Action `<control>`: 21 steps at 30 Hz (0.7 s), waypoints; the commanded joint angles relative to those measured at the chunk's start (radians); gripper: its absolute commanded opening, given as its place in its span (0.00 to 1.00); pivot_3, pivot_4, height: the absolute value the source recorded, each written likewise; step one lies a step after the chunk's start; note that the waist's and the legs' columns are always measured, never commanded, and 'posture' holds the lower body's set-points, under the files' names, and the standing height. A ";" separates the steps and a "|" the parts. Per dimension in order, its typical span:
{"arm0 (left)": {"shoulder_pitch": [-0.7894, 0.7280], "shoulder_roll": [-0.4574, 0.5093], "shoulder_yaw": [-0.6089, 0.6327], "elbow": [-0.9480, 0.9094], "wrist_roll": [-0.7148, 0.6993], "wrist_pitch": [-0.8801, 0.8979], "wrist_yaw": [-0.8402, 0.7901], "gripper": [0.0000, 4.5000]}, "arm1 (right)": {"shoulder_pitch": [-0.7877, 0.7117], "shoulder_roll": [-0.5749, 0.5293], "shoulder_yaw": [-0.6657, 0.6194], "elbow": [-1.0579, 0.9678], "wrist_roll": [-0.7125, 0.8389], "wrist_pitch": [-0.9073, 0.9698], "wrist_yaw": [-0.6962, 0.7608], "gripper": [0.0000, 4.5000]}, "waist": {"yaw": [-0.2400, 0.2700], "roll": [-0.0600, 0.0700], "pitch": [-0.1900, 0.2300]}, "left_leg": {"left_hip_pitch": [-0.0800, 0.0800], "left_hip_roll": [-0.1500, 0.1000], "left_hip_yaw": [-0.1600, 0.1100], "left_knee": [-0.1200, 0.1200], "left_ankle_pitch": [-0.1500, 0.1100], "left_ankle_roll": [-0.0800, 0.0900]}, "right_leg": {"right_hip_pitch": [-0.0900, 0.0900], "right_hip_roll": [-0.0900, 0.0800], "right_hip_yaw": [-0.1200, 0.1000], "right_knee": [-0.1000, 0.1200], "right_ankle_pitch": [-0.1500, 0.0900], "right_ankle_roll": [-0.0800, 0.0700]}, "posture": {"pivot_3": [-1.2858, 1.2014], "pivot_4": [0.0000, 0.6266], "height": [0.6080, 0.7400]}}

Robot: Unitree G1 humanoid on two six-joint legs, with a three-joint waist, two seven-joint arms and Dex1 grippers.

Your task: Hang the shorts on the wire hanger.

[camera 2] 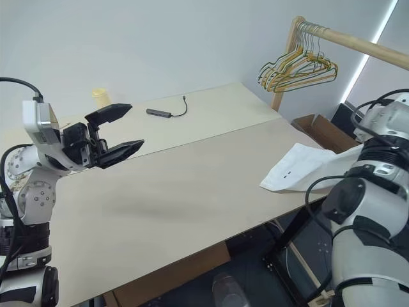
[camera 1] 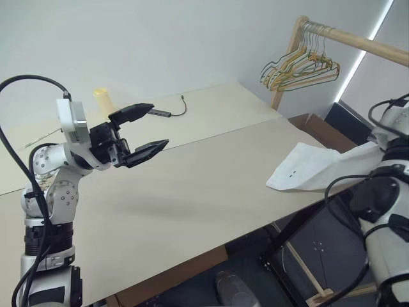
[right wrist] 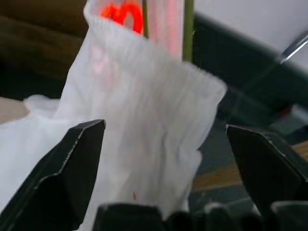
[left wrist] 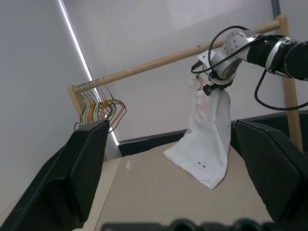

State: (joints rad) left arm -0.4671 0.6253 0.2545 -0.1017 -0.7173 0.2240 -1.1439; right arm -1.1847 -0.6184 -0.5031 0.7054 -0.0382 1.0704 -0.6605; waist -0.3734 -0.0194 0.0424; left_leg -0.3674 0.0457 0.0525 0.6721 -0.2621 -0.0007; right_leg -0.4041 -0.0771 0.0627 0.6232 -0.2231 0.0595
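Black fingers of the right gripper (right wrist: 163,163) stand spread wide in the right wrist view, one at the lower left and one at the lower right of the frame, with the gathered waistband of the shorts (right wrist: 144,110) between them but gripped by neither. A thin olive-green wire, seemingly part of the wire hanger (right wrist: 187,29), rises from the waistband at the top centre of that view; whether it carries the cloth I cannot tell. In the left wrist view the shorts (left wrist: 207,139) hang as a long white drape from just below the right gripper in the upper right, their lower end resting on the pale bench (left wrist: 159,192). From the head camera they (camera 1: 307,167) lie crumpled at the bench's right edge, trailing up to the right. The left gripper (camera 1: 144,131) hovers over the left part of the bench (camera 1: 185,192), fingers open and empty, well apart from the cloth. The fabric is thin, white and soft, with a faint pink-red mark near the waistband. The step in hand looks like the release once the waistband is over the wire; next, probably, comes a check that the shorts stay hung. Bunched spare hangers (camera 1: 297,67) sit on a wooden rail (camera 1: 358,41) at upper right.
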 commanded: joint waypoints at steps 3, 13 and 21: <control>0.000 0.007 0.032 -0.036 -0.031 -0.001 0.008 1.00 | 0.025 0.036 0.154 -0.209 -0.097 -0.048 0.001 1.00 | 0.002 0.000 0.000 | 0.000 0.000 0.000 0.000 0.000 0.000 | 0.000 0.000 0.000 0.000 0.000 0.000 | 0.42 0.00 1.00; 0.057 0.046 0.054 -0.030 0.004 0.000 0.053 1.00 | 0.193 0.044 0.657 -0.471 -0.310 -0.281 0.324 1.00 | 0.001 0.000 0.000 | 0.001 0.000 0.000 0.000 0.000 0.000 | 0.000 0.000 0.001 0.001 0.000 0.001 | 0.43 0.00 1.00; 0.253 0.129 0.059 -0.074 0.113 0.021 0.106 1.00 | 0.390 0.009 0.860 -0.689 -0.249 -0.430 0.847 1.00 | 0.022 -0.005 0.002 | 0.008 0.001 0.000 0.000 0.000 0.000 | 0.000 0.000 0.001 0.001 0.000 0.001 | 0.44 0.00 1.00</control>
State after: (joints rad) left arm -0.2289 0.7268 0.2952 -0.1353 -0.6241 0.2342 -1.0536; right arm -0.8046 -0.5817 0.3294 0.1034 -0.2929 0.7075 0.0845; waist -0.3512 -0.0239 0.0443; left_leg -0.3594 0.0464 0.0521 0.6717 -0.2623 -0.0007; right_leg -0.4046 -0.0768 0.0637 0.6239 -0.2230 0.0603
